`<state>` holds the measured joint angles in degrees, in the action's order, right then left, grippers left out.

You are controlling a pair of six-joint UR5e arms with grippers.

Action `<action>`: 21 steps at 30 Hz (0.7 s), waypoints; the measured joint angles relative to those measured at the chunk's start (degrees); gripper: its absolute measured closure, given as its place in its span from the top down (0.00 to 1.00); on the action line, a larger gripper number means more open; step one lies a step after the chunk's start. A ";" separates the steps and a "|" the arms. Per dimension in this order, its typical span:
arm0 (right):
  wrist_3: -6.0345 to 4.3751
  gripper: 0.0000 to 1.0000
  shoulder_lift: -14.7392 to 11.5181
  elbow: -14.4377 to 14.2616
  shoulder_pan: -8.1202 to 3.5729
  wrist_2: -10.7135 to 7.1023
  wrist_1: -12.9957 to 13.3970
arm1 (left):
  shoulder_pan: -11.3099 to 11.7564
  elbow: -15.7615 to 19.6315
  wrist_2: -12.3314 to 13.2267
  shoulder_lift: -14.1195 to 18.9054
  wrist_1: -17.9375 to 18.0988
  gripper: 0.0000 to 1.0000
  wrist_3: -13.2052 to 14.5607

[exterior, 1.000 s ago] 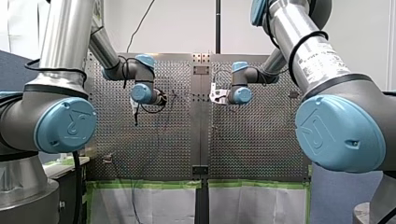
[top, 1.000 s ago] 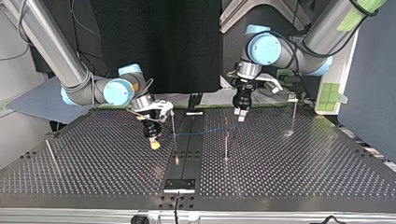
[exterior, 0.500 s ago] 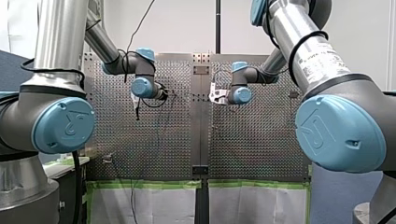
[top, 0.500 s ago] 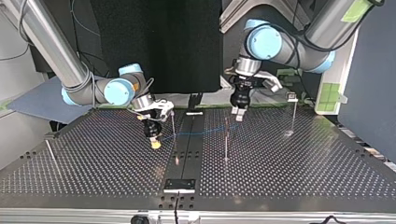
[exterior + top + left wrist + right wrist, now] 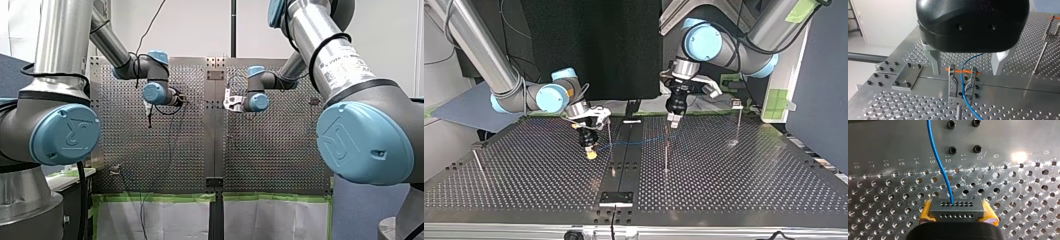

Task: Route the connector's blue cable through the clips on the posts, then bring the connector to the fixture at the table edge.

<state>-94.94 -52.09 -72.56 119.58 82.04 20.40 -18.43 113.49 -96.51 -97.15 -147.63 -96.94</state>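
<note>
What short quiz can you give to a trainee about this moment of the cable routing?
1. True or false: my right gripper holds the connector between yellow pads.
2. In the left wrist view, the blue cable runs: A) between the two prongs of the clip; B) over the top of both prongs; C) nowhere near them.
3. Fill in: the fingers of my left gripper stand ____, gripping nothing.
Key: 1 true; 2 A; 3 open.

The dark, many-holed connector [image 5: 957,208] trails a blue cable [image 5: 938,162], which passes through a post clip [image 5: 952,82].
</note>
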 joint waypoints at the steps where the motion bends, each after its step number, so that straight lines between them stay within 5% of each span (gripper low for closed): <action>1: 0.00 0.00 0.00 0.00 0.00 -0.01 0.00 | -0.07 -0.10 -0.01 0.00 0.01 1.00 0.20; 21: -0.02 0.00 0.00 0.00 0.34 -0.05 -0.69 | -1.17 -0.93 0.05 -0.03 -0.44 1.00 0.60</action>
<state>-94.96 -52.09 -72.56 119.91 82.00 19.71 -19.60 112.56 -96.47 -97.18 -148.07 -96.34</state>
